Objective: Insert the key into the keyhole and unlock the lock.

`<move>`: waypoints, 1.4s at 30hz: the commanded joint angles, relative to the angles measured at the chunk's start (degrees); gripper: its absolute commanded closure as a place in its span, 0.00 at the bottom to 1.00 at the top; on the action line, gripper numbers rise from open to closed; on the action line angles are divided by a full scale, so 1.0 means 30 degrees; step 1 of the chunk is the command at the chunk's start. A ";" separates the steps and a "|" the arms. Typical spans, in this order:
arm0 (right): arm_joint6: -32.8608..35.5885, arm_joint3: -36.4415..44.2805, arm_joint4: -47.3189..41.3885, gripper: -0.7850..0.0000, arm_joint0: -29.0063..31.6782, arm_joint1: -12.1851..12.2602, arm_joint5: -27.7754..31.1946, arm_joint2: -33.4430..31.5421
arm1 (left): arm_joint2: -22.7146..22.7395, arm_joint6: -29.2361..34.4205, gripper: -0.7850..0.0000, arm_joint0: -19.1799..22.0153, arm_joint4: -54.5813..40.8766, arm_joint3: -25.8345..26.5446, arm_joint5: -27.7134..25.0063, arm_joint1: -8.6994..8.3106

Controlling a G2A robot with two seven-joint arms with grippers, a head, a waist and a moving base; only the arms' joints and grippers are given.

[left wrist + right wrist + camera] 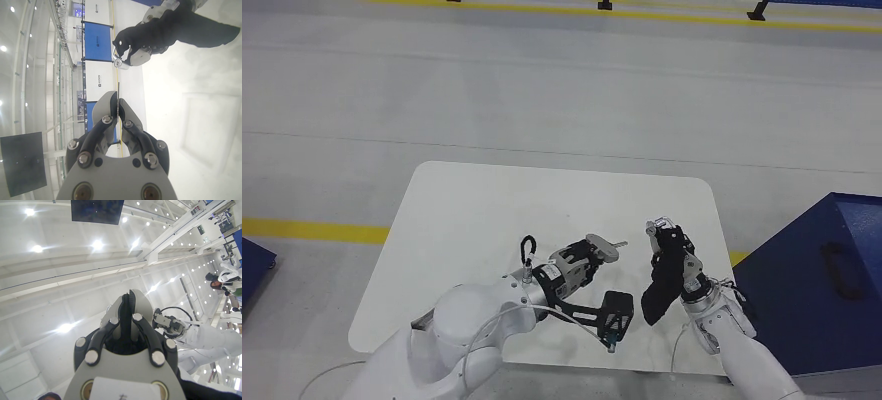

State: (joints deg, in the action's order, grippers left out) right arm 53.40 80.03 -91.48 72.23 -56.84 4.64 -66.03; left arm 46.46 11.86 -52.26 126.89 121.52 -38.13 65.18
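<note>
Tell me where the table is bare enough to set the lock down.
Free: the far half of the table, beyond the left gripper and right gripper, plus its left side. Crowded: the near edge under both arms, and between key and lock.

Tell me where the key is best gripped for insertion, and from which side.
Probably by its head, pressing on the two flat faces and coming from behind, so the thin blade juts free ahead. The left gripper holds the key this way: pinched edge-on, blade aimed towards the keyhole end of the lock held in the right gripper.
</note>
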 commanded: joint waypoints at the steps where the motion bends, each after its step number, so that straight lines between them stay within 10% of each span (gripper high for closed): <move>1: -0.0002 0.0000 0.0000 1.00 0.0000 0.0000 0.0000 0.0001 | -0.0003 -0.0001 1.00 0.0000 0.0042 0.0001 0.0000 0.0000; 11: -0.1656 0.0131 0.2768 1.00 0.0654 -0.0423 0.3086 0.0290 | -0.2884 0.2366 1.00 -0.0326 0.6821 0.0654 0.0108 0.0268; 42: -0.0985 -0.0209 0.5468 1.00 0.1110 -0.1564 0.5162 -0.0598 | -0.4448 0.3702 1.00 0.0354 0.8406 -0.1091 -0.1753 0.2446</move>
State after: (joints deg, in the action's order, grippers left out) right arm 50.38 79.44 -75.17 75.54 -61.45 20.13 -67.72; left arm 33.09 23.02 -51.18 151.96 118.31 -43.26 72.38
